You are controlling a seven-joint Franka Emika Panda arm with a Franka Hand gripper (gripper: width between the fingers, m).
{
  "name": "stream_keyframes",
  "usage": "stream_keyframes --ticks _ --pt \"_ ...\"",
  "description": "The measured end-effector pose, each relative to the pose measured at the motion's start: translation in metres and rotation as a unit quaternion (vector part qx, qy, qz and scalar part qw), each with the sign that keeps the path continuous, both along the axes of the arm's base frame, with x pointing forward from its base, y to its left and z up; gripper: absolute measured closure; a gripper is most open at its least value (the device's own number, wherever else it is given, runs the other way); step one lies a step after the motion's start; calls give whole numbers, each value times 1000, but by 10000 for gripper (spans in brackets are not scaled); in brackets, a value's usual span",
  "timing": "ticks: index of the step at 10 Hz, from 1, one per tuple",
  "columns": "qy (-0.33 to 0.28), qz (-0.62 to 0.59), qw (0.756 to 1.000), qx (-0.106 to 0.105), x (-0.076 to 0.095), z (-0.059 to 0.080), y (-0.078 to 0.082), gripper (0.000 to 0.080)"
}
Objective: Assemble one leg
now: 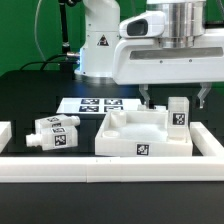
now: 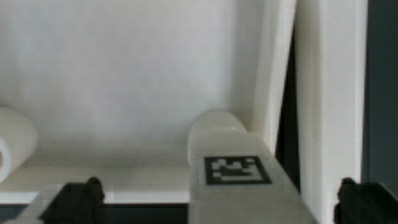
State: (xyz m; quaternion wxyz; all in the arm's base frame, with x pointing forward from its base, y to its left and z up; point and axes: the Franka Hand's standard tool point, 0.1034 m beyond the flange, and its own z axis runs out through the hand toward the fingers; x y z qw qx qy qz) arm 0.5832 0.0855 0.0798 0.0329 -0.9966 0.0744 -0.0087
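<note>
**One leg upright between two spread fingers**

Along the desk's near edge runs one white rail (image 1: 110,170). At the desk's edge on the exterior view's left, one white piece (image 1: 5,131) is cut off by the frame. Near it lie two longer white parts with knobbed ends (image 1: 55,132), on their sides and carrying square markers. Toward the far edge, mid-desk, lies the one marker board (image 1: 95,103). Nearer the rail sits one large walled tray part (image 1: 140,140), one marker on its front wall. At its end toward the exterior view's right stands the single leg (image 1: 178,114) (image 2: 231,165), upright, one marker showing. The gripper (image 1: 176,98) (image 2: 217,205) hangs over it, spread wide; its two fingers (image 2: 80,198) flank the leg without touching.
</note>
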Motion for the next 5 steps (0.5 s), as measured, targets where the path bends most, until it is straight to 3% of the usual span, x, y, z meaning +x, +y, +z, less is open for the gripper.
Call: stream_keyframes --ticks 2,3,4,5 --pt "-1 14 1000 0 2 0 -1 150" --pt "-3 26 1000 0 5 3 -4 237" --pt "-3 27 1000 0 9 6 -4 387" --pt "-5 32 999 1 11 9 -4 387"
